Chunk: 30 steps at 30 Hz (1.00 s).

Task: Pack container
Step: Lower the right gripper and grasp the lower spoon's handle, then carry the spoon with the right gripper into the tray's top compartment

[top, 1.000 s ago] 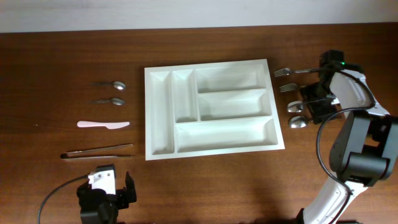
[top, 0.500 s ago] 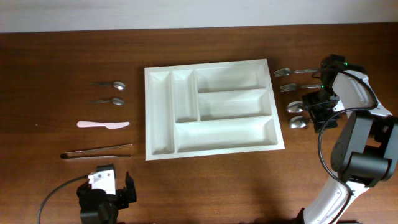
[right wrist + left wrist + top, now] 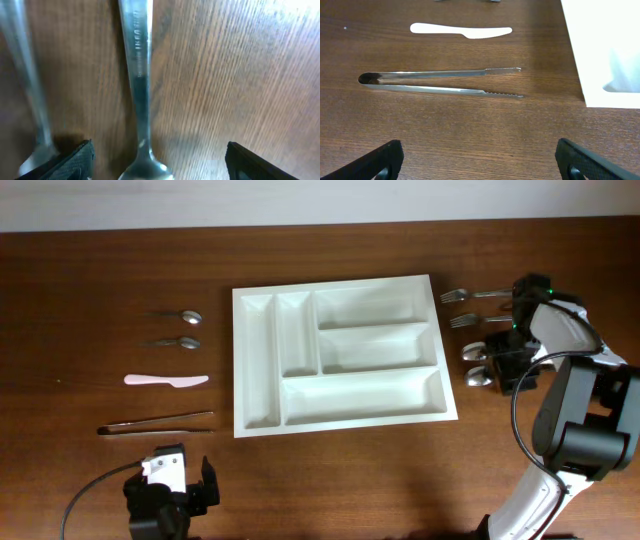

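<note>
Right claw (image 3: 159, 162) moved from forks (image 3: 462, 296) to spoon (image 3: 138, 75), released, straddling its handle | left claw (image 3: 480, 160) released, parked | tray (image 3: 237, 360) empty; first pick pending.

Table (image 3: 100, 280); container (image 3: 345, 395), tongs (image 3: 155, 423), knife (image 3: 166, 380), spoons (image 3: 188, 316), forks (image 3: 455, 296)

Soft even light, faint shadows; the container (image 3: 600, 45) washes out in the left wrist view, right wrist view blurred.

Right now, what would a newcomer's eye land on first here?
The big white tray sits empty mid-table. Right of it, the right gripper hangs open over a spoon beside two forks; left of the tray lie two small spoons, a white knife and tongs.
</note>
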Available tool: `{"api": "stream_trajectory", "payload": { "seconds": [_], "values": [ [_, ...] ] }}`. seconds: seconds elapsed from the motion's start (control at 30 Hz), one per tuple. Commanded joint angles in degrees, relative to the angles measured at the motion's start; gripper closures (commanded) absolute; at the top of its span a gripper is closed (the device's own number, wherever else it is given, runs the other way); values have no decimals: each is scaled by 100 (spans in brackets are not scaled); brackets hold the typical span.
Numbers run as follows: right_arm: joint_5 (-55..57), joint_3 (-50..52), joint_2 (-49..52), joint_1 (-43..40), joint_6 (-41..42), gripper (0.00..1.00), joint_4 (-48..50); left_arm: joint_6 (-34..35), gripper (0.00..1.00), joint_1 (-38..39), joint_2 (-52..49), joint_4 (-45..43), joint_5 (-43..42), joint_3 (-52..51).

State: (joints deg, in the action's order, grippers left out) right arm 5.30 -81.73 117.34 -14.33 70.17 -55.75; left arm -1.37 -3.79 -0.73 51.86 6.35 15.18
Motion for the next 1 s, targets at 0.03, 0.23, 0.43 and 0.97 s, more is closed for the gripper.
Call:
{"api": "stream_trajectory", "payload": {
  "seconds": [0.03,0.23,0.43,0.97],
  "values": [
    [138,280,52,-81,81,19,177,-107,1,-28,39,2,-42,-20],
    [133,302,55,-118,81,59,201,-107,1,-28,39,2,-42,-20],
    [131,302,55,-118,81,92,208,-107,1,-28,39,2,-42,-20],
    [55,109,-564,-114,-1246,96,96,-107,1,-28,39,2,-42,-20]
  ]
}}
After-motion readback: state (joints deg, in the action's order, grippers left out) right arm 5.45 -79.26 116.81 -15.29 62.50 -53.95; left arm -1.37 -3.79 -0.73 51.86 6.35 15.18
